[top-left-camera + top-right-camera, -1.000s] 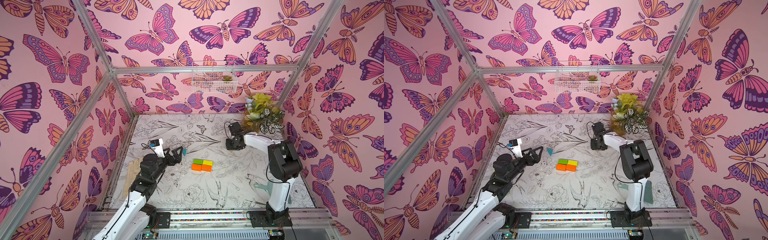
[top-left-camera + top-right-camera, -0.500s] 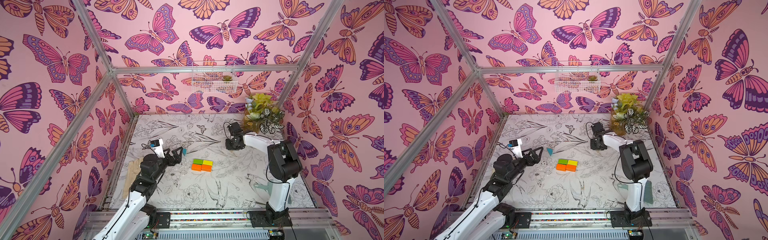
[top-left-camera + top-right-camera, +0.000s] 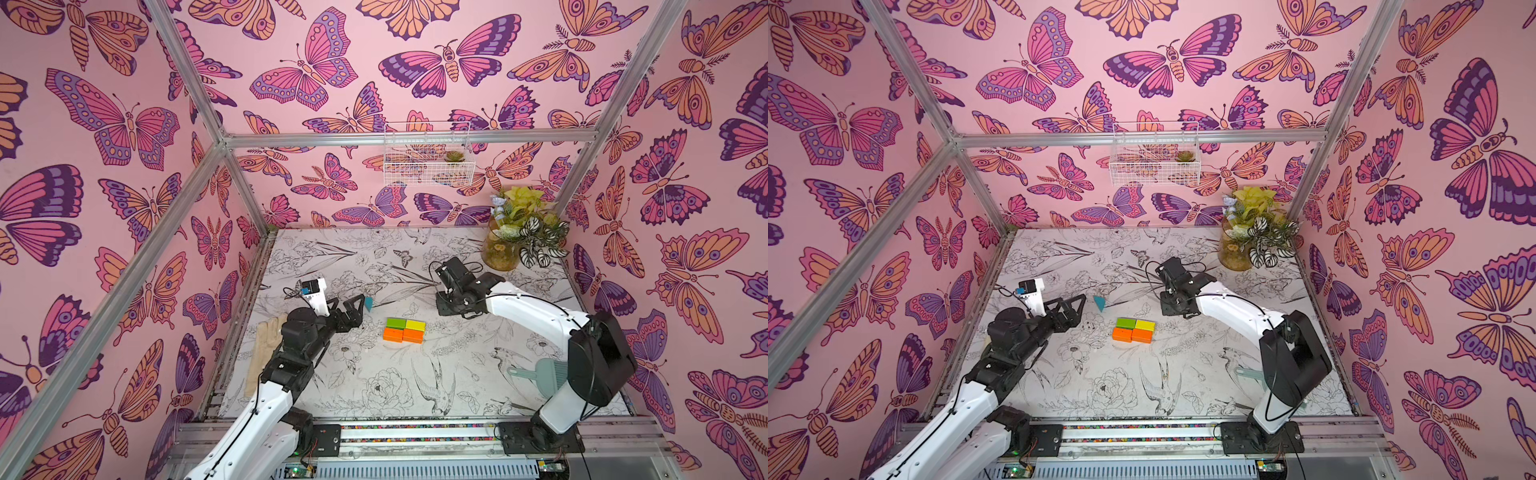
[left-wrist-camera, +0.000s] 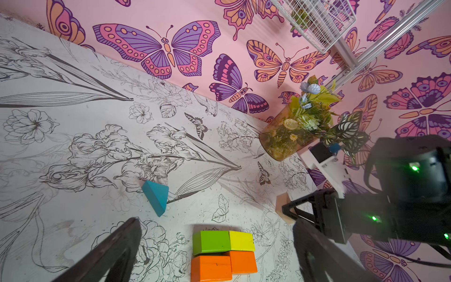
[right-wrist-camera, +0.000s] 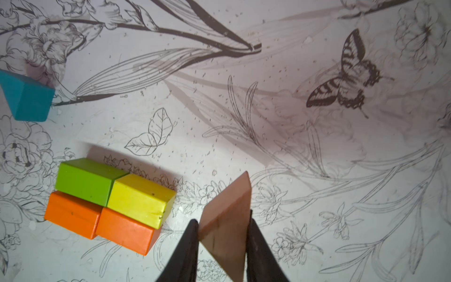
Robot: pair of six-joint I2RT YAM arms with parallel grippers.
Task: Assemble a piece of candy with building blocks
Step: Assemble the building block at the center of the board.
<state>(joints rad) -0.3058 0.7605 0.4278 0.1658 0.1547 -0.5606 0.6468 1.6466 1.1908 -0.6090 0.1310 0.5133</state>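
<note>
Right gripper (image 5: 223,225), seen by its own wrist camera, is clamped on the tan wedge (image 5: 227,210), just beside the yellow end of the four-block rectangle (image 5: 109,202); the teal wedge (image 5: 26,97) lies apart, off the green end. In the left wrist view, the left gripper (image 4: 216,222) has its fingers spread wide, holding nothing. In a top view the teal wedge (image 3: 368,303) sits just beside the left gripper's tips, near the rectangle's green corner without touching it.

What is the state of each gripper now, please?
Left gripper: open, holding nothing.
Right gripper: closed on the tan wedge.
</note>
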